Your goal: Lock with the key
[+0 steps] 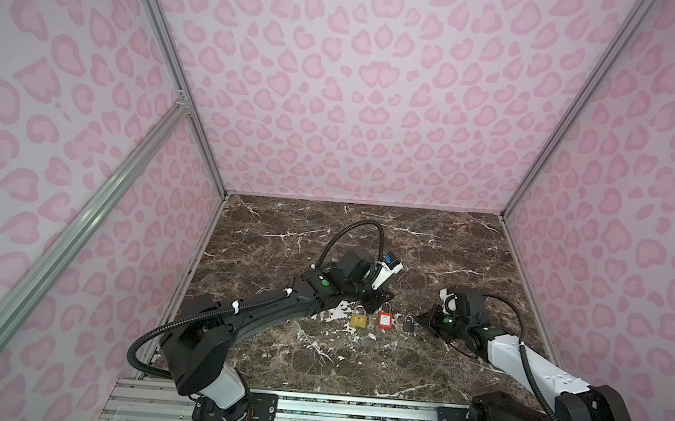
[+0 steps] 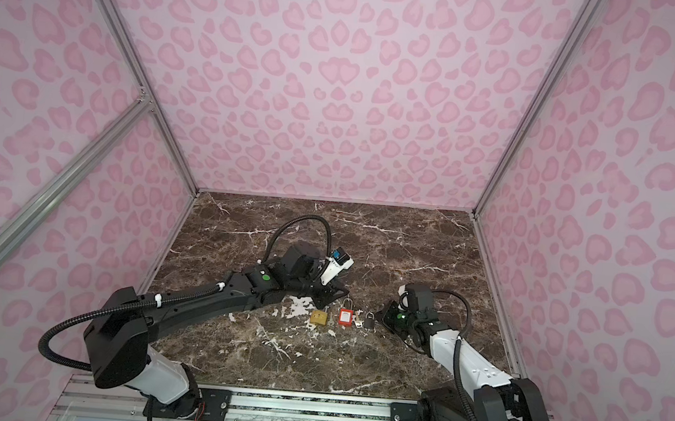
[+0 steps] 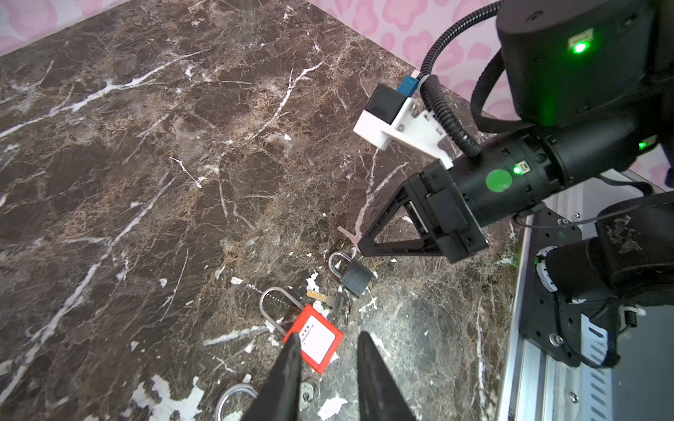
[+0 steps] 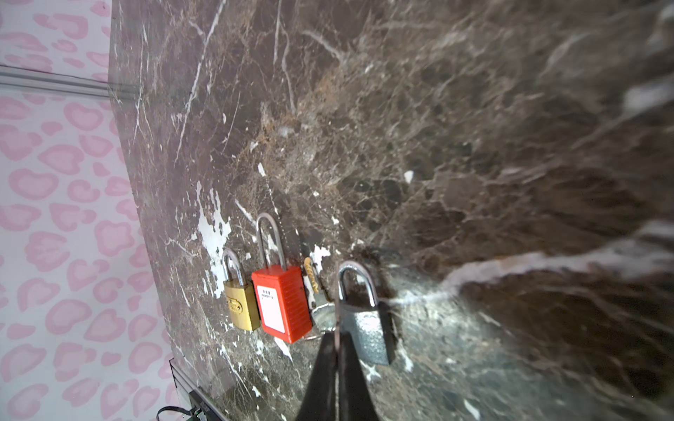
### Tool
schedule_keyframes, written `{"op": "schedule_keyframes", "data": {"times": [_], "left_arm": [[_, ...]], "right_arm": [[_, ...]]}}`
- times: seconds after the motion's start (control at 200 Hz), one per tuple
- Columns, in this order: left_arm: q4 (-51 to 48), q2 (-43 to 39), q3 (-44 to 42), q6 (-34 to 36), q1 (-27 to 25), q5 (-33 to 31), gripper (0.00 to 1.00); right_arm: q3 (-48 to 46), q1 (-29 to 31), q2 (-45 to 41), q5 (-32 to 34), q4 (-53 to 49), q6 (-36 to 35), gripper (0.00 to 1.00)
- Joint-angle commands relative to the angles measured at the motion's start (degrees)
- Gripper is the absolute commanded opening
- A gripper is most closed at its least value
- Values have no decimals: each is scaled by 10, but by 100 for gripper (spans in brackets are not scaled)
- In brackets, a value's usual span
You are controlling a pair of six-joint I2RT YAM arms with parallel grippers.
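Three locks in a row: brass lock, red lock, grey lock. We see the left gripper empty, jaws parted, by the red lock; the right gripper clamps a key.

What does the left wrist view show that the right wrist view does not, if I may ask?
Only the left wrist view: the left claw, open, and the right arm seen from outside. Only the right wrist view: the brass padlock whole; the left wrist view catches just its shackle. Both: the red padlock, the grey padlock, the key between them, the shut right claw and the marble table.
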Motion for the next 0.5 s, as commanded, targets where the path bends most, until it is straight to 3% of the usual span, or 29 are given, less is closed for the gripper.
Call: {"op": "schedule_keyframes", "data": {"times": [0.0, 0.495], "left_arm": [[28, -6, -6, -7, 0, -2, 29], [30, -3, -13, -15, -6, -15, 29]], "right_arm": [[-3, 0, -6, 5, -2, 11, 0], [-14, -3, 14, 13, -13, 25, 0]]}}
